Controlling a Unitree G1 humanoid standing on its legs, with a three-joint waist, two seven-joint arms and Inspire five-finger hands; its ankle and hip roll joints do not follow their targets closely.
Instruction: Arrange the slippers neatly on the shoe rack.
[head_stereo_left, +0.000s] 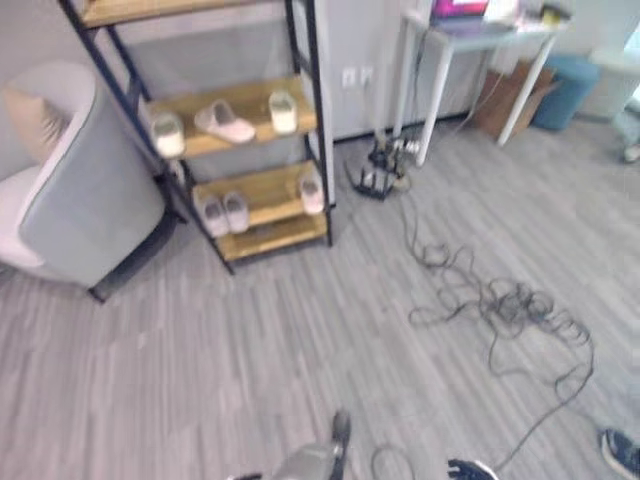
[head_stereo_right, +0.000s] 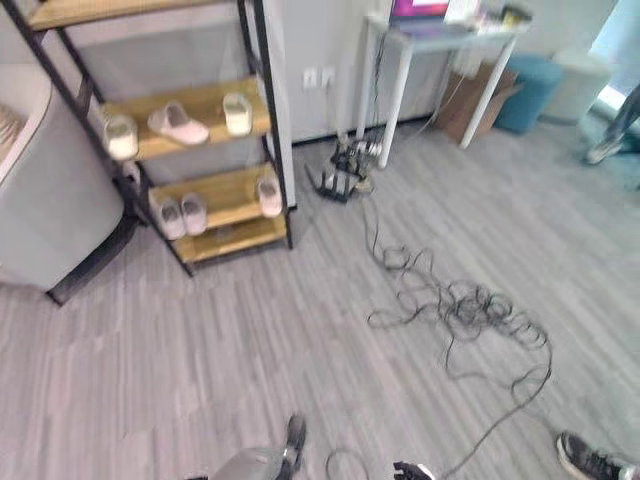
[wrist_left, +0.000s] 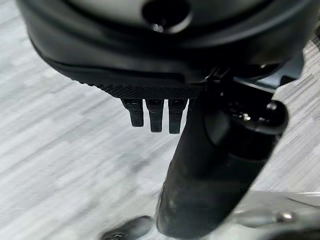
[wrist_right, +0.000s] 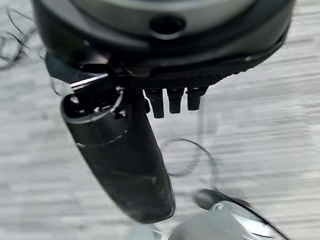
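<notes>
The shoe rack (head_stereo_left: 262, 195), wooden shelves in a black frame, stands at the far left against the wall. Its middle shelf holds a white slipper (head_stereo_left: 167, 133), a pinkish slipper (head_stereo_left: 224, 122) lying askew, and another white slipper (head_stereo_left: 283, 111). On the lower shelf a pale pair (head_stereo_left: 222, 213) sits side by side, with a single slipper (head_stereo_left: 311, 190) at the right end. My left hand (wrist_left: 150, 60) hangs over bare floor, fingers (wrist_left: 155, 115) straight and thumb out, holding nothing. In the same way, my right hand (wrist_right: 165, 55) is open and empty above the floor.
A grey armchair (head_stereo_left: 80, 190) stands left of the rack. A tangle of cables (head_stereo_left: 500, 300) sprawls across the floor at right. Behind it are a white table (head_stereo_left: 470, 40), a cardboard box (head_stereo_left: 510, 95) and a blue bin (head_stereo_left: 562, 90). A person's shoe (head_stereo_left: 622, 452) is at lower right.
</notes>
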